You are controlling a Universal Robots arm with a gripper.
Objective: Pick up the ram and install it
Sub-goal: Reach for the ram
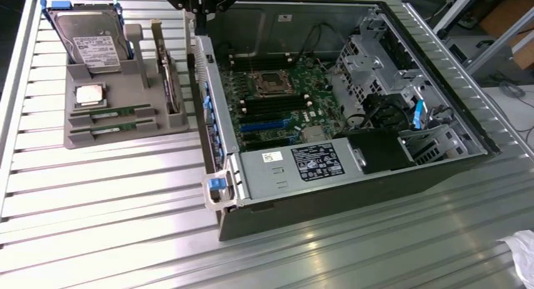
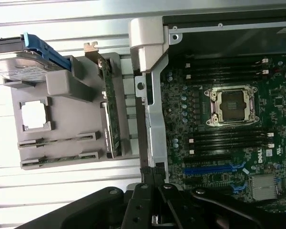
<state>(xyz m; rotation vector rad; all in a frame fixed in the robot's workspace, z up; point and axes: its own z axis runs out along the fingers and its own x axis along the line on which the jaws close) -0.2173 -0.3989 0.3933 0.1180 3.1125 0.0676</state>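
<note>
Two ram sticks point(image 1: 112, 114), green and narrow, lie side by side in slots at the front of a grey holder point(image 1: 146, 92); in the wrist view they show as ram sticks point(image 2: 57, 140) in the holder point(image 2: 66, 88). My gripper point(image 2: 155, 176) hangs high above the case's wall beside the holder, with its black fingers together and nothing between them. In the exterior view the gripper point(image 1: 199, 7) is at the top edge, over the gap between holder and case. The motherboard's long black memory slots point(image 2: 229, 139) lie beside the processor socket point(image 2: 231, 107).
The holder also carries a hard drive point(image 1: 87, 39), a square silver processor point(image 1: 90, 95) and an upright green card point(image 1: 171, 82). The open computer case point(image 1: 334, 101) holds a power supply point(image 1: 296, 167) and a drive cage. All stand on a ribbed metal table point(image 1: 109, 201).
</note>
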